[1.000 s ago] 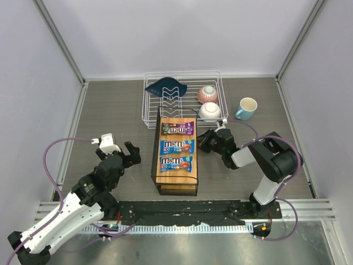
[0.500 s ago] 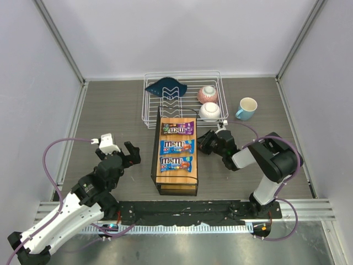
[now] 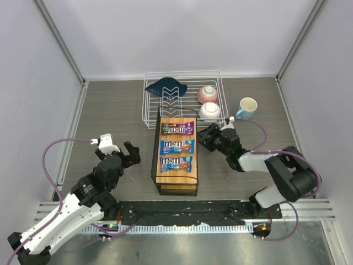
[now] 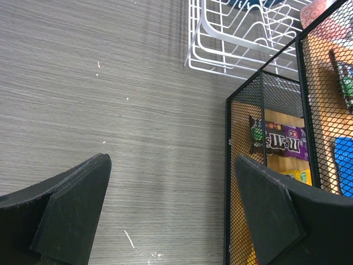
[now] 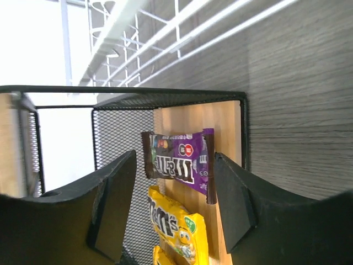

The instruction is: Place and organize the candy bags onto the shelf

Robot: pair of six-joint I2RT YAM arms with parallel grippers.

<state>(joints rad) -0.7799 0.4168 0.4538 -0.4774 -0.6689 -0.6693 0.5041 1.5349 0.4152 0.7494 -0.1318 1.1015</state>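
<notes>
The shelf [image 3: 176,176] stands mid-table. Its wooden top carries a purple candy bag [image 3: 177,128] and two blue candy bags [image 3: 177,146] [image 3: 176,163] in a column. My right gripper [image 3: 208,138] is at the shelf's right side, open. In the right wrist view the right gripper [image 5: 175,160] frames a purple bag [image 5: 179,160] lying free on the lower tier, with a yellow bag [image 5: 175,223] beside it. My left gripper [image 3: 128,154] hovers open left of the shelf. The left gripper [image 4: 172,165] holds nothing, and the lower purple bag [image 4: 278,141] shows through the mesh.
A white wire dish rack [image 3: 182,96] behind the shelf holds a dark blue plate [image 3: 165,87] and two bowls [image 3: 208,94] [image 3: 210,110]. A blue mug [image 3: 246,108] stands to its right. White walls enclose the table on three sides.
The right gripper went from shut to open, and the purple bag now lies loose on the lower tier. The right arm's elbow swung right and lower. The left arm has not moved.
</notes>
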